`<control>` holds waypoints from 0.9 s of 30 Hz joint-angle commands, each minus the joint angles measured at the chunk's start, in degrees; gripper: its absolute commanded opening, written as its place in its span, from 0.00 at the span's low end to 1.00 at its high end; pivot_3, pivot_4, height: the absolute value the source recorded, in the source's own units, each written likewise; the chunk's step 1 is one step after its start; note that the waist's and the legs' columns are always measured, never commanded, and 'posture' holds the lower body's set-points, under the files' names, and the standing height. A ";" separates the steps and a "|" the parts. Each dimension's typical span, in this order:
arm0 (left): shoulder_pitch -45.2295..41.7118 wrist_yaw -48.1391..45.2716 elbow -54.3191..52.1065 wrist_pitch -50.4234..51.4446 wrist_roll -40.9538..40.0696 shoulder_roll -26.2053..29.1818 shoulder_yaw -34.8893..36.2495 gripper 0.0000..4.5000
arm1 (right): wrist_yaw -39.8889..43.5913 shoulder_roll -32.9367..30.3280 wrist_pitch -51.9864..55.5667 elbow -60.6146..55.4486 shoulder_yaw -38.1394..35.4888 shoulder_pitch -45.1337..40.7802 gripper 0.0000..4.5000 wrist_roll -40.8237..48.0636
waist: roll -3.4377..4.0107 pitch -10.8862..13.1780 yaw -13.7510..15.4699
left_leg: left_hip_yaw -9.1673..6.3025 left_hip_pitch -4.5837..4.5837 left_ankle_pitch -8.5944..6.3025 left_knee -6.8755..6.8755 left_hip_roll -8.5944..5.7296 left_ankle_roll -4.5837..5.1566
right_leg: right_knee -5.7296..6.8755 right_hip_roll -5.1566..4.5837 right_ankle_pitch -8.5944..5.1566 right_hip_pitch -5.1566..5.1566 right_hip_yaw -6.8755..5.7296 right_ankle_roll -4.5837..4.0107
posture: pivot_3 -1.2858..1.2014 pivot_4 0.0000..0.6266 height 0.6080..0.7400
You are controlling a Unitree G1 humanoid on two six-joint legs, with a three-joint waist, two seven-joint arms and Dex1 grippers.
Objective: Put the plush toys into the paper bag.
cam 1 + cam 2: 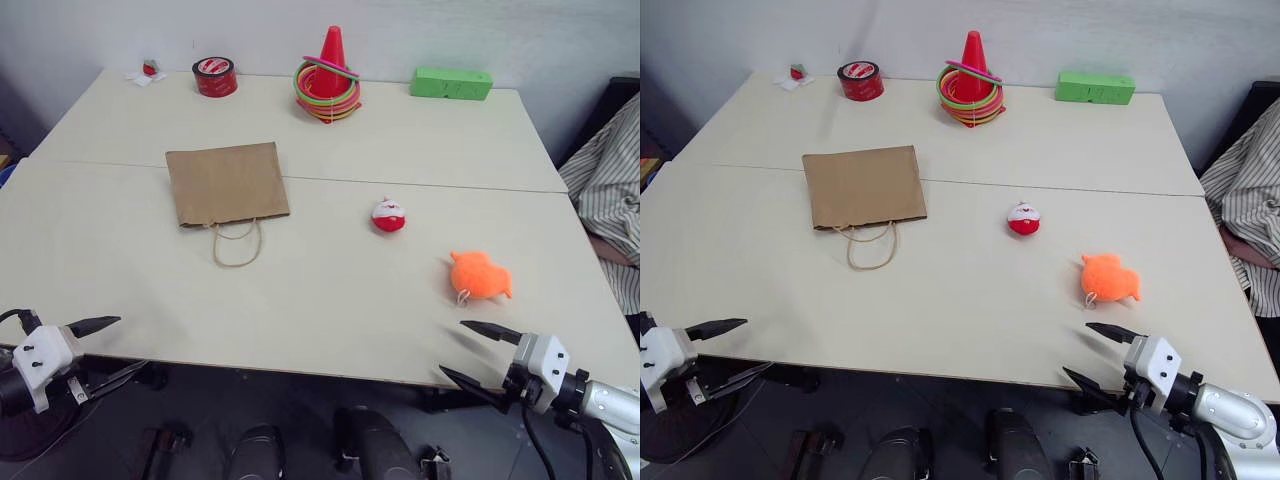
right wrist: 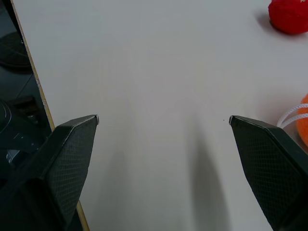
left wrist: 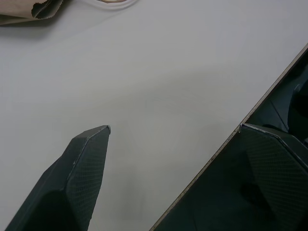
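A brown paper bag (image 1: 227, 183) lies flat on the table, its loop handles toward me. The round red-and-white plush toy (image 1: 388, 216) rests right of the bag. Further right and nearer lies the fuzzy orange plush toy (image 1: 479, 277). My left gripper (image 1: 118, 347) hovers open at the table's near left edge, nothing between its fingers. My right gripper (image 1: 465, 350) stands open at the near right edge, just short of the orange toy. The right wrist view catches the red toy (image 2: 290, 15) and the orange toy's edge (image 2: 303, 120).
Along the table's (image 1: 330, 300) far edge stand a red tape roll (image 1: 215, 76), a red cone with coloured rings (image 1: 329, 80) and a green block (image 1: 451, 83). A tiny red item on white paper (image 1: 149, 71) lies far left. A person in a striped shirt (image 1: 612, 190) sits at the right.
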 commanded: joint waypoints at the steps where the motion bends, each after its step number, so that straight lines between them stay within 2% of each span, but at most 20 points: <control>1: -2.58 1.05 -4.67 4.31 -3.19 0.73 0.43 1.00 | -1.11 2.04 1.43 -3.86 1.11 -1.48 0.99 3.23 | -0.01 0.00 0.01 | 0.00 0.00 0.00 0.01 0.00 0.00 | 0.00 0.00 0.00 0.00 0.00 0.00 | 0.52 0.24 1.00; 5: -12.67 4.34 -8.61 18.08 -8.69 2.24 -2.81 1.00 | -5.05 5.91 5.09 -9.18 2.98 -4.96 0.99 6.67 | -0.01 -0.01 0.15 | -0.10 0.02 0.01 0.09 -0.01 0.01 | 0.08 -0.02 0.01 0.10 -0.04 0.02 | 0.52 0.24 1.00; 8: -23.97 7.88 -5.49 20.97 -4.62 2.75 -8.18 1.00 | -9.01 9.04 8.12 -13.04 4.93 -9.14 0.99 8.45 | 0.00 -0.01 0.16 | -0.18 0.08 0.02 0.14 -0.03 0.00 | 0.11 -0.01 0.02 0.21 -0.06 0.02 | 0.52 0.24 1.00; 13: -44.43 12.86 8.91 12.12 11.29 -0.11 -22.83 1.00 | -14.80 13.94 9.71 -14.13 9.34 -18.12 0.99 5.44 | -0.02 -0.02 0.01 | -0.06 0.23 0.02 0.11 -0.07 -0.02 | 0.13 0.01 0.03 0.28 -0.02 0.05 | 0.52 0.24 1.00; 17: -55.13 12.47 20.24 5.39 18.06 -3.28 -30.48 1.00 | -16.30 15.01 9.89 -13.69 10.70 -20.30 0.99 3.88 | -0.03 -0.02 0.14 | 0.14 0.20 0.03 0.11 0.00 -0.08 | 0.11 0.13 0.02 0.18 0.06 0.05 | 0.52 0.24 1.00; 20: -60.57 12.41 27.17 1.31 21.75 -4.84 -34.02 0.87 | -16.83 14.73 9.78 -13.59 10.59 -19.96 1.00 2.98 | -0.07 -0.04 0.11 | 0.23 -0.30 0.18 0.39 0.01 -0.34 | 0.19 0.15 0.02 -0.17 0.02 0.06 | 0.52 0.24 1.00; 27: -65.61 6.76 32.72 -2.22 20.90 -5.83 -35.16 0.39 | -17.53 13.87 8.97 -13.82 8.76 -17.13 1.00 1.42 | -0.08 -0.05 0.07 | 0.28 -0.23 0.17 0.60 -0.01 -0.32 | 0.38 0.18 0.02 -0.17 0.12 0.07 | 0.52 0.24 1.00</control>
